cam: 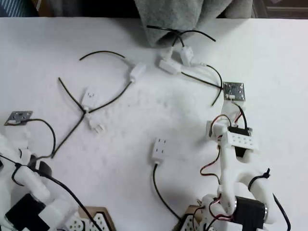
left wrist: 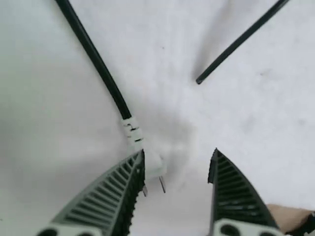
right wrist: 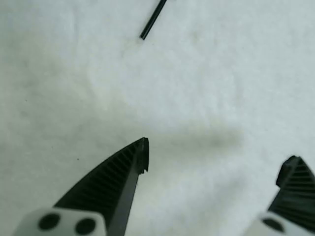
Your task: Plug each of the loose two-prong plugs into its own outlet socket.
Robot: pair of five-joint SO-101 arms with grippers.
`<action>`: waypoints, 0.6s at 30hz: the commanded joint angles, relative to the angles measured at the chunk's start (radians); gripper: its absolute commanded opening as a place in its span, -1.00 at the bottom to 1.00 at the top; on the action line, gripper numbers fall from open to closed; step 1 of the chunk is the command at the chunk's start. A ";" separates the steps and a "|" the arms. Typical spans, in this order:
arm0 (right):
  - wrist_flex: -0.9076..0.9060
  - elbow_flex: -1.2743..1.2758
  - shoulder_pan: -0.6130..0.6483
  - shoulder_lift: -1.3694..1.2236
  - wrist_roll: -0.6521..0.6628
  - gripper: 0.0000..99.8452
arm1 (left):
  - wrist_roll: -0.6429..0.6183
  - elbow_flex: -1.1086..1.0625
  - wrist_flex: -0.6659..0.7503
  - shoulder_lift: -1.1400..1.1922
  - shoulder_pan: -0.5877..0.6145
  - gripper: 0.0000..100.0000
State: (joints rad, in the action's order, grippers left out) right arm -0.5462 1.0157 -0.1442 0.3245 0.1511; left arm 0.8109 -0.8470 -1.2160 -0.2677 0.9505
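A white two-prong plug (left wrist: 150, 164) on a black cord (left wrist: 93, 54) lies on the table beside one finger (left wrist: 125, 189) of my left gripper (left wrist: 178, 152), which is open. Whether it touches the finger I cannot tell. My right gripper (right wrist: 220, 150) is open over bare table, with a black cord end (right wrist: 151, 20) beyond it. A white outlet socket (cam: 160, 149) lies mid-table, another socket (cam: 90, 96) to the left, and a small plug (cam: 98, 127) near it. The left arm (cam: 21, 154) is at the left edge, the right arm (cam: 236, 139) at the right.
More white plug and socket bodies lie at the back (cam: 137, 71) (cam: 168, 65) (cam: 186, 55), with black cords looping across the table. A grey cloth (cam: 183, 14) hangs over the far edge. A loose cord end (left wrist: 198, 80) lies ahead of the left gripper.
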 commanded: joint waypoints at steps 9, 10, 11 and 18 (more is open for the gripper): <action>0.008 -0.014 0.008 0.004 0.003 -0.20 | 0.120 0.006 0.091 0.002 0.148 -0.55; 0.008 -0.014 0.008 0.004 0.003 -0.20 | 0.120 -0.014 0.114 0.002 0.143 -0.55; 0.008 -0.014 0.008 0.004 0.003 -0.20 | 0.120 -0.034 0.141 0.004 0.140 -0.55; 0.008 -0.014 0.008 0.004 0.003 -0.20 | 0.109 -0.155 0.210 0.004 0.033 -0.55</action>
State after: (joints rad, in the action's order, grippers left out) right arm -0.5462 1.0157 -0.1427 0.3245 0.1511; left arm 0.9229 -0.9774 -1.0119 -0.2647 1.0226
